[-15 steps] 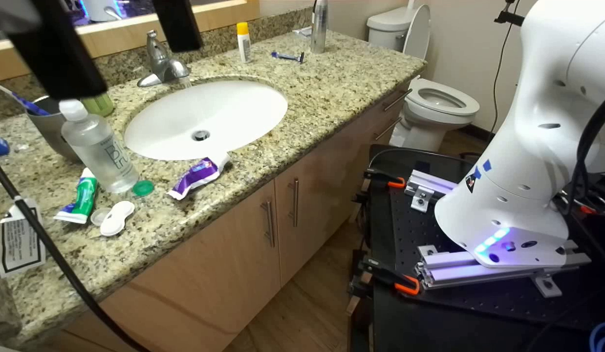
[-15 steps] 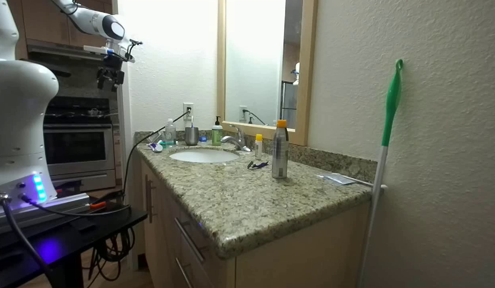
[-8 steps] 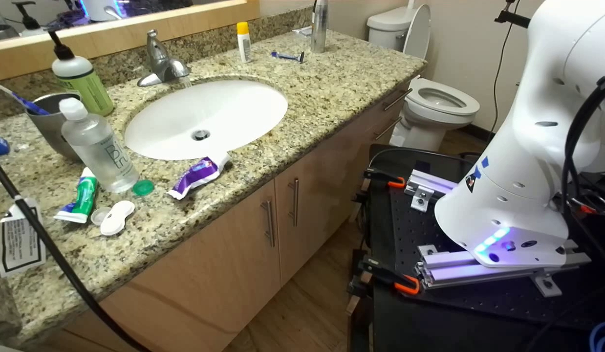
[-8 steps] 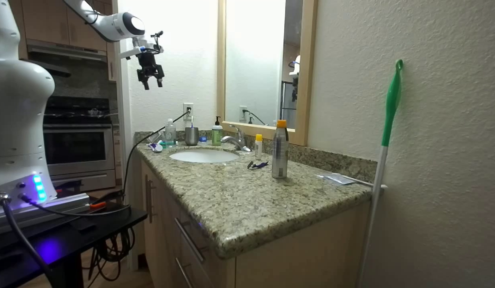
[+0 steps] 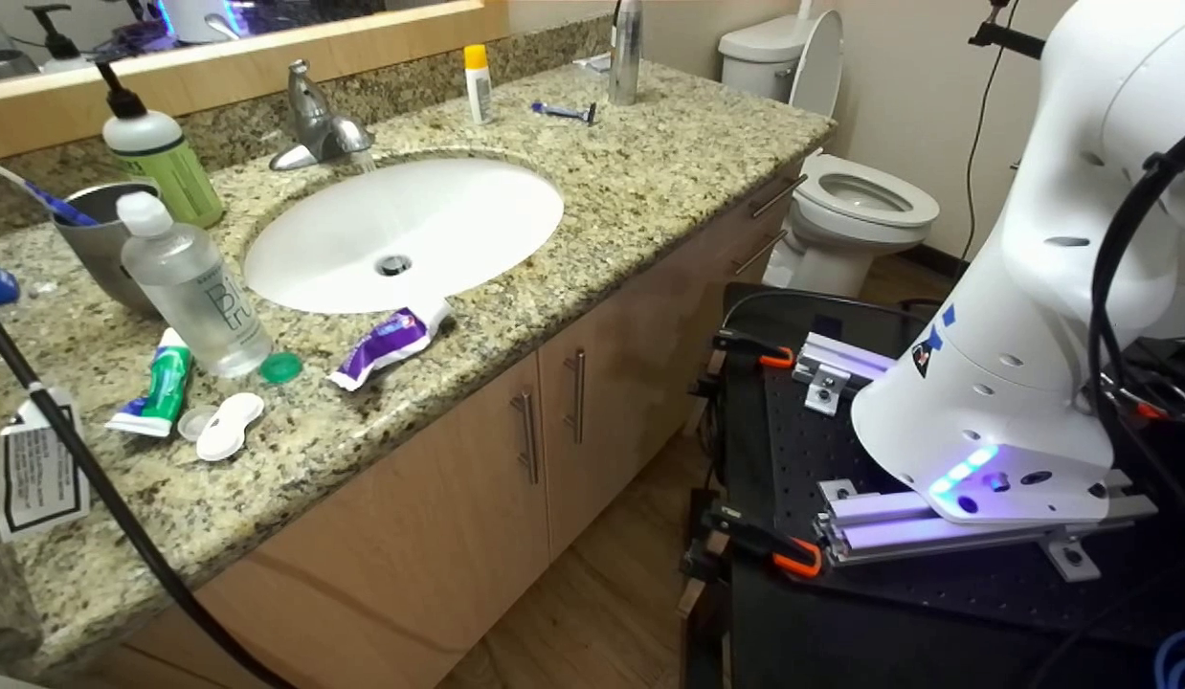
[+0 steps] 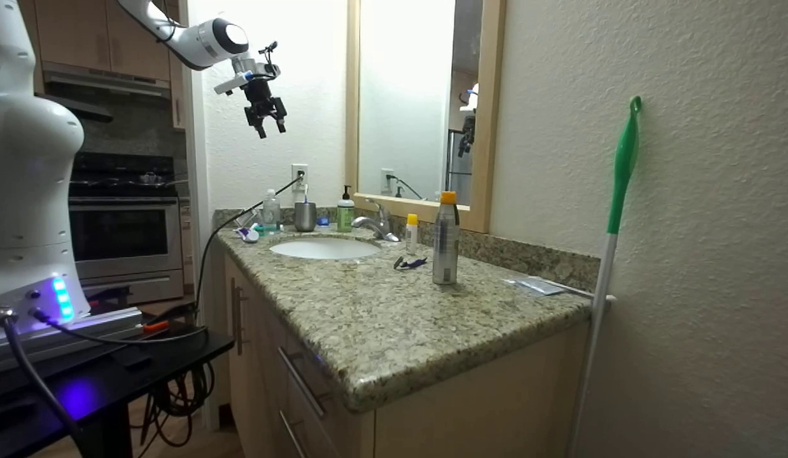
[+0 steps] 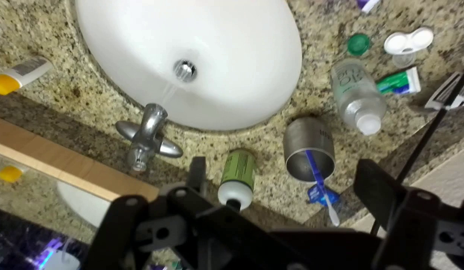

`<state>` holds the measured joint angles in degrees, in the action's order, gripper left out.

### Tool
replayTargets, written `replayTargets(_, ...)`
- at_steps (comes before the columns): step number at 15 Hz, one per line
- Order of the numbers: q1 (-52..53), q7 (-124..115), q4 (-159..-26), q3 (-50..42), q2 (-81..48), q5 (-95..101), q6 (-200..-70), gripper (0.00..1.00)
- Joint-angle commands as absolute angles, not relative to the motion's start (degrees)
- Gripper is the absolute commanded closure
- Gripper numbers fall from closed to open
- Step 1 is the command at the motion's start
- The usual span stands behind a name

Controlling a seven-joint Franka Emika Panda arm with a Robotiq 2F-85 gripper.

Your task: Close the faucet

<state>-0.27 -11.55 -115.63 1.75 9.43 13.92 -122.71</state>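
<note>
Between faucet [image 7: 148, 131] and cup [image 7: 306, 137] stands a pump bottle [image 7: 238, 172].

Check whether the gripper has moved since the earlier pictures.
Yes. In an exterior view, the gripper has shifted rightward across the picture, so it now appears nearer the fixed wooden mirror frame.

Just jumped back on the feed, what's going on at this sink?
The robot isn't handling anything: its gripper hangs open above the countertop, with nothing between the fingers. Water is running from the chrome faucet into the white sink, so closing it is not yet done. The gripper is well clear of the faucet, not touching it.
</note>
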Motion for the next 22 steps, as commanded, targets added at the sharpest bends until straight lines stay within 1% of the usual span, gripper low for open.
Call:
replayTargets(1,-3.4,-18.8,-112.8,0.6,0.6,21.1,-138.1,0.0)
replayTargets(4,-6.0,-28.2,-110.5,-3.3,-6.6,31.1,-150.4,0.0)
replayTargets(7,-7.1,-40.4,-103.2,-9.5,-16.6,42.6,-157.8,0.0)
replayTargets(8,-6.6,-44.3,-99.3,-11.6,-20.2,44.2,-156.0,0.0)
replayTargets(9,-6.5,-39.1,-107.1,-9.5,-13.3,40.7,-155.9,0.0)
replayTargets(11,-6.9,-40.2,-105.1,-10.4,-16.1,41.3,-156.1,0.0)
replayTargets(13,-6.2,-40.4,-106.0,-10.3,-15.2,42.7,-157.1,0.0)
replayTargets(19,-5.3,-59.2,-96.1,-16.3,-27.2,49.5,-158.3,0.0)
replayTargets(20,-5.9,-54.6,-100.6,-13.9,-22.5,47.0,-156.4,0.0)
replayTargets(22,-5.9,-57.7,-98.1,-15.4,-25.8,48.2,-157.4,0.0)
